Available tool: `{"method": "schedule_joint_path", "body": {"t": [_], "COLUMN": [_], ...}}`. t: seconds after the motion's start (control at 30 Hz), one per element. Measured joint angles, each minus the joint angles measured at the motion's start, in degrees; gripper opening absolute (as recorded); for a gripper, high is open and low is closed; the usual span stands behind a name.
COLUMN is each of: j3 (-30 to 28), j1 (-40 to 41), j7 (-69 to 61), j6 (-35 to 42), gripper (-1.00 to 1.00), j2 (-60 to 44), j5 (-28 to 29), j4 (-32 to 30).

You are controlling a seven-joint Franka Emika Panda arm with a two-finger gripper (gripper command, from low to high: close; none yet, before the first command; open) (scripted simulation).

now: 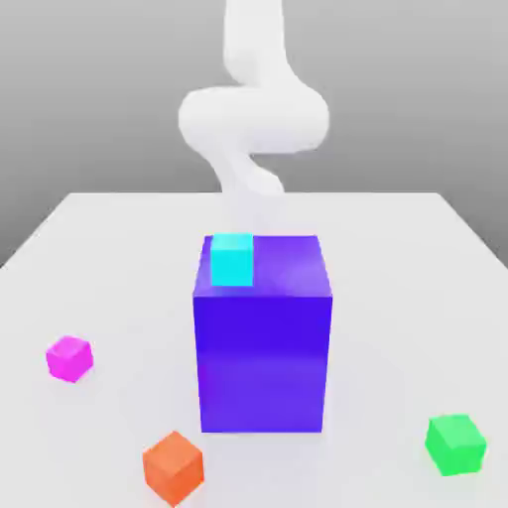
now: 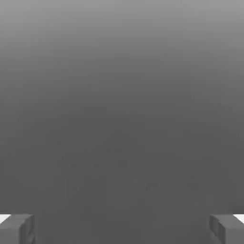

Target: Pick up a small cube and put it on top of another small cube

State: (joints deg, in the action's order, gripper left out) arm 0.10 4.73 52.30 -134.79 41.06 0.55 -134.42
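Pink cube (image 1: 69, 357) sits on the worktop (image 1: 109, 258) at the exterior view's left, probably well forward of the arm (image 1: 253, 109); end effector (image 2: 122, 228) released, fingers spread.

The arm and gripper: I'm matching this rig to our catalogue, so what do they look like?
In the exterior view the arm is plain white with smooth, rounded, tube-like links, and no cables or markings are visible. In the hand view the gripper has two blocky grey fingertips with white surfaces at their outer edges.
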Motion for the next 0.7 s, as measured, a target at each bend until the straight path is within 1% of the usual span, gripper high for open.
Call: {"method": "schedule_joint_path", "body": {"t": [0.27, 0.5, 0.6, 0.7], "j3": [-0.72, -3.77, -5.84, -7.83], "j1": [14.76, 25.33, 28.94, 33.62], "j7": [21.19, 39.04, 45.98, 51.78], "j6": [-9.79, -18.16, -21.74, -25.35], "gripper": [0.0, 0.0, 0.0, 0.0], "j2": [-15.59, -28.89, -34.59, -40.31], "j5": [1.9, 3.18, 2.75, 0.65], "j4": [-8.6, -15.95, -19.1, -22.27]}}
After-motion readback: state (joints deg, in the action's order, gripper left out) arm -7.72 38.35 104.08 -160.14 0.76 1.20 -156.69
